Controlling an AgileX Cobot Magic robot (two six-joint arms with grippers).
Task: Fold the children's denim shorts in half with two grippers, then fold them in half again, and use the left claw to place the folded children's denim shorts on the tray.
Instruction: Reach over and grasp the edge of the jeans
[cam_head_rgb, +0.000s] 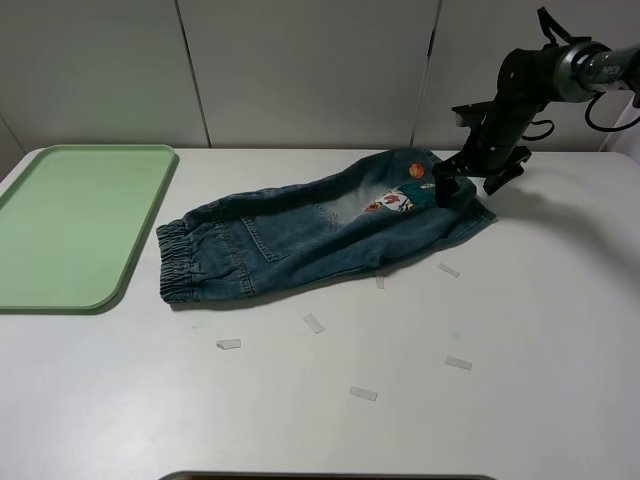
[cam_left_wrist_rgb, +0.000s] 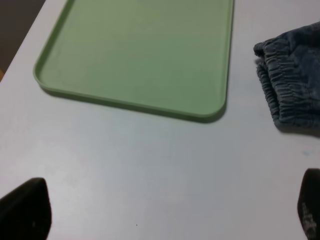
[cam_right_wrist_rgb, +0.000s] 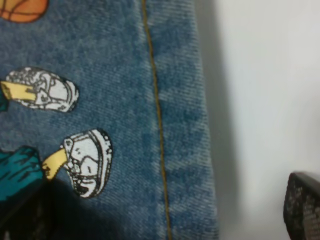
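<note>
Hovering low over the leg end of the denim shorts (cam_head_rgb: 300, 235), right gripper (cam_head_rgb: 470, 186) has its jaws spread wide. In the right wrist view one dark fingertip (cam_right_wrist_rgb: 22, 220) sits over the denim beside the cartoon patches (cam_right_wrist_rgb: 87, 162). The other is over bare table (cam_right_wrist_rgb: 270, 75), so the gap straddles the stitched hem (cam_right_wrist_rgb: 185, 130). Contact with the cloth: cannot tell. Nothing gripped.

Left gripper (cam_left_wrist_rgb: 167, 212) is out of the exterior view. Its wrist view shows both fingertips far apart and empty above bare table, just off a rounded corner of the tray (cam_left_wrist_rgb: 140, 50). The gathered waistband (cam_left_wrist_rgb: 287, 80) is off to one side, apart from the fingers.

Shorts lie flat on the table, middle to far part, patches face up. Long axis runs slantwise: the waistband end points toward the table's left edge and the tray, the hem end toward the far right corner. Waistband is near the tray's rim with a strip of table between, not touching. The patches and an orange ball patch (cam_head_rgb: 417, 170) cluster by the hem end, next to the right gripper.

Tray, light green, sits along the left edge at the far left corner, long side running front to back. Several small pale scraps (cam_head_rgb: 314, 323) lie scattered on the table between the shorts and the near edge; one by the hem is close to the cloth, the rest apart.
</note>
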